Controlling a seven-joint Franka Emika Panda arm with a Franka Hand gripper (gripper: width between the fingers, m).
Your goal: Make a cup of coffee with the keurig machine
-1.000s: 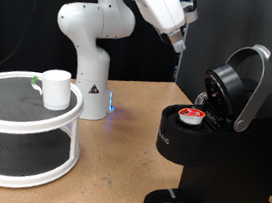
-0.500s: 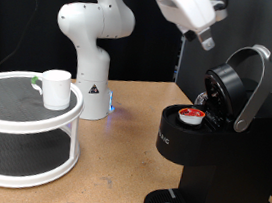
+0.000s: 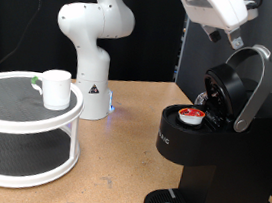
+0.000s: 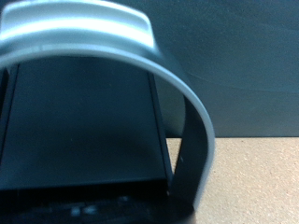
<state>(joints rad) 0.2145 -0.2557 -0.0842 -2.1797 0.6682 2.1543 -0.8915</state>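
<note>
At the exterior view's top right, your gripper (image 3: 233, 38) hangs just above the raised silver-grey handle of the keurig machine (image 3: 209, 162); its fingers are spread wide, and nothing shows between them. Lid (image 3: 234, 89) stands hinged open. Pod (image 3: 190, 114) with a red-orange top sits in the brew chamber. Drip tray ring shows at the machine's base, nothing on it. Wrist view: you see only the silver handle arch (image 4: 112, 37) over the black machine body, tan table (image 4: 262, 182) beyond. Cup (image 3: 56, 88) stands on the top shelf of the white two-tier round stand (image 3: 18, 116) at the exterior view's left, well apart from the machine.
</note>
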